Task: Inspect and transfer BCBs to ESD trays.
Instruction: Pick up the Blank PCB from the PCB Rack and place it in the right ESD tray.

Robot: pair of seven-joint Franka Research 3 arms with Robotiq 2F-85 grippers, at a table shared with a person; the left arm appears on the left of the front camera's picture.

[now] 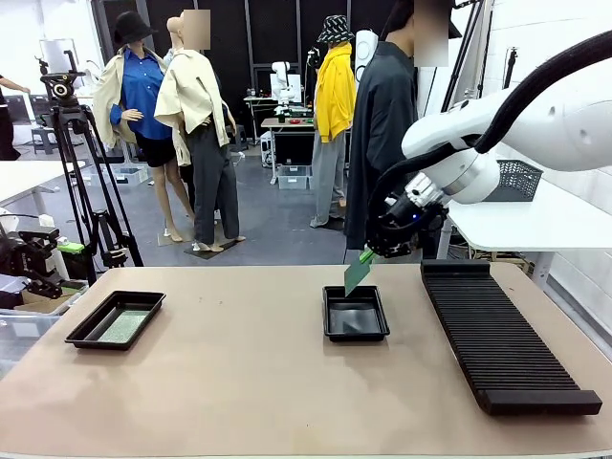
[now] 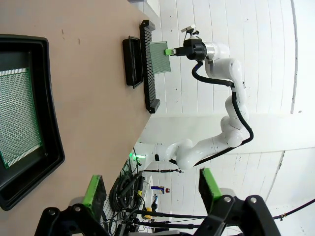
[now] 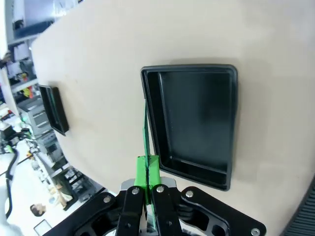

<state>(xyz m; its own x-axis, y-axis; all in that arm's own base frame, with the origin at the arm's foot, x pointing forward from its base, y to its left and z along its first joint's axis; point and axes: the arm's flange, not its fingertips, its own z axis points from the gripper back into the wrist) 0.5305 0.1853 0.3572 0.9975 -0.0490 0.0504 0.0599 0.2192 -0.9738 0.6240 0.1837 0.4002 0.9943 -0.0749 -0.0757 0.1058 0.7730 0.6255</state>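
One green BCB (image 1: 359, 271) hangs in the air, tilted, pinched by its upper corner in the right gripper (image 1: 368, 254) – green pads shut tight on the board. Its lower edge sits right over the far-left rim of the middle ESD tray (image 1: 356, 338); whether it touches that rim, I can't tell. From the right wrist, the board (image 3: 145, 129) runs edge-on, a thin green line along the tray's (image 3: 189, 69) side wall, and the tray floor is bare black. The second BCB (image 1: 127, 326) lies flat inside the other ESD tray (image 1: 88, 336), well apart, near the table's (image 1: 239, 392) left side. The left gripper (image 2: 152, 187) hangs beside that tray (image 2: 51, 123), off the table's left edge – fingers spread wide, nothing between them, the perforated board (image 2: 17, 118) lower down to the side. Just right of the middle tray, the long black ribbed rack (image 1: 497, 335) lies on the table. A person in a dark top (image 1: 382, 124) stands at the far edge.
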